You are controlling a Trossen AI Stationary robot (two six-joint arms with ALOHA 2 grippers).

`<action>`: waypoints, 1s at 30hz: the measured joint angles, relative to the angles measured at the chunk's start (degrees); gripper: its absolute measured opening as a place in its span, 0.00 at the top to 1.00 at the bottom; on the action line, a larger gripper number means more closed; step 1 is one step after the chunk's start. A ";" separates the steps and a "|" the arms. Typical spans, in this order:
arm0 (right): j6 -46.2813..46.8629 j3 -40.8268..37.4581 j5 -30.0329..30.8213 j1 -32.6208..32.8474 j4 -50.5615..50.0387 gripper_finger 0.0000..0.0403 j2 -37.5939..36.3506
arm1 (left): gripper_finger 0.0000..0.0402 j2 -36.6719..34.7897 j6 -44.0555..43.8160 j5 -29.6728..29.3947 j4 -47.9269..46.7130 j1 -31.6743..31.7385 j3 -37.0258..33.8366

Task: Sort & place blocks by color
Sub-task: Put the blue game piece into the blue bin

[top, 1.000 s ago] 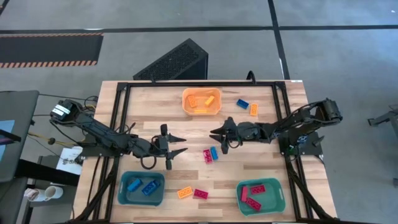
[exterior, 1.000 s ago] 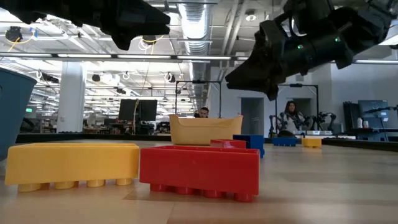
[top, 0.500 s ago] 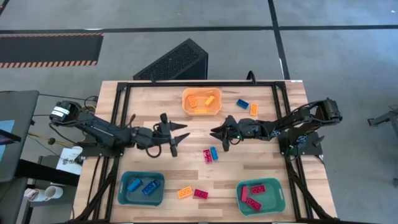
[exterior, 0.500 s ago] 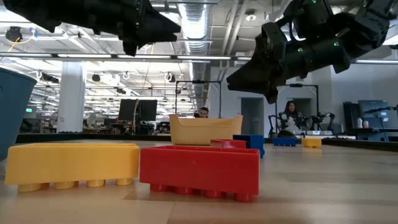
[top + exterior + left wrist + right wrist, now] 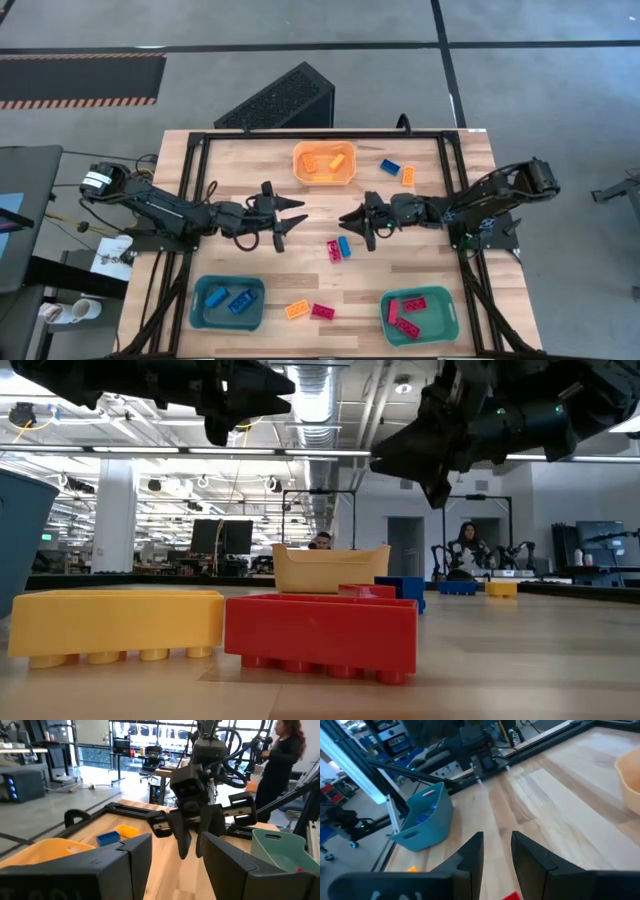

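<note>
The bench (image 5: 240,160) is a pale wooden butcher-block top inside a black metal frame, standing on a grey floor crossed by dark lines, with a striped hazard strip off to one side. Both arms reach toward the bench's middle, above the wood. The left tool (image 5: 287,213) is spread and holds nothing; the right tool (image 5: 355,222) faces it, fingers parted and also bare.

A red and a blue block (image 5: 338,248) lie together just beside the right tool, near the centre. An orange bin (image 5: 324,177) sits at the far edge with three orange blocks inside; a blue block (image 5: 389,166) and an orange block (image 5: 408,175) rest near it, toward the far right corner. Along the near edge, a teal bin (image 5: 228,321) at the left holds two blue blocks, another teal bin (image 5: 420,334) at the right holds three red ones, and an orange and a red block (image 5: 310,310) lie between them.

Beyond the bench is a large open workshop with ceiling ducts, strip lights, monitors and a seated person (image 5: 467,548).
</note>
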 joint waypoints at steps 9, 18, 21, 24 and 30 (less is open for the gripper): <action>0.07 0.00 2.77 4.34 0.16 0.70 -0.02 | 0.61 0.00 -3.60 -0.04 -1.92 -3.02 0.00; 0.07 0.01 9.24 9.30 2.32 0.70 -0.02 | 0.61 0.00 -6.12 -0.01 -3.98 -7.12 0.00; 0.07 0.02 9.62 10.74 2.28 0.70 0.00 | 0.61 0.00 -7.31 -0.05 -4.53 -8.17 0.00; 0.07 0.02 9.64 12.00 2.64 0.70 0.00 | 0.61 0.00 -7.88 -0.26 -4.98 -9.33 0.00; 0.07 0.04 9.70 13.11 3.35 0.70 0.00 | 0.61 0.00 -7.83 -1.76 -5.10 -10.20 0.02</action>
